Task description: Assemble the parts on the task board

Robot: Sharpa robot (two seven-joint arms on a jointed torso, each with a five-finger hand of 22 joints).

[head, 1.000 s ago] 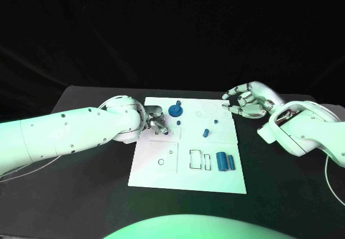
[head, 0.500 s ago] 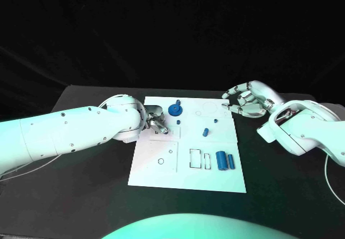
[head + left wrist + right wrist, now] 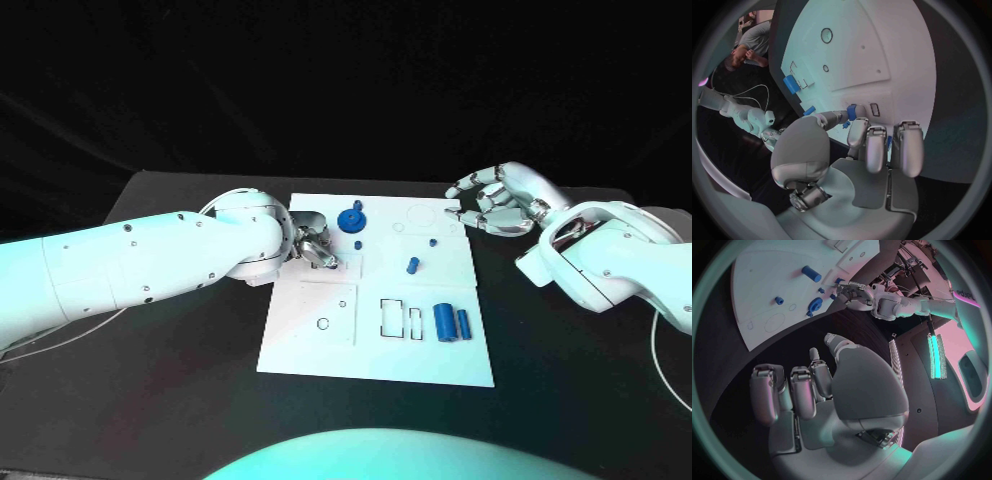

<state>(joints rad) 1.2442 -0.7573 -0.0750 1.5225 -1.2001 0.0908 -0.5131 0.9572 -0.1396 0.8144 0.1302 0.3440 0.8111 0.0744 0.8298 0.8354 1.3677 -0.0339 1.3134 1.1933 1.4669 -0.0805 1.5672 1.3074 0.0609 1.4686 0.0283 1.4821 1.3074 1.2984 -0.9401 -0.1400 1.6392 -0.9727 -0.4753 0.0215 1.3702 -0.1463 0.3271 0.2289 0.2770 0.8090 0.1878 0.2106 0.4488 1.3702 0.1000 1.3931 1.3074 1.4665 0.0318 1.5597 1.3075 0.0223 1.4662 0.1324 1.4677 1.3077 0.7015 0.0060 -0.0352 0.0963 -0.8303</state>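
Little has moved since a second ago: the left robot hand (image 3: 316, 246) is holding still, and the right robot hand (image 3: 495, 200) stays where it was.

From the head, the task board (image 3: 375, 355) is a white plate lying flat in the middle of the black desk (image 3: 173, 400). The gear-like part stands near its far edge, a small blue peg (image 3: 413, 266) lies near the centre, and two blue cylinders (image 3: 453, 324) lie side by side toward the board's right side, next to outlined rectangular slots. The left robot hand sits over the board's left edge, fingers curled; the right robot hand hovers off the far right corner, fingers curled inward around nothing.

At the left wrist, the thumb and a finger of the left robot hand (image 3: 857, 150) close on a small blue part (image 3: 852, 112) just above the board (image 3: 879, 45).

At the right wrist, the right robot hand (image 3: 826, 390) is curled and empty above the dark desk, with the board (image 3: 767, 285) beyond carrying the gear (image 3: 814, 305) and peg (image 3: 811, 273).
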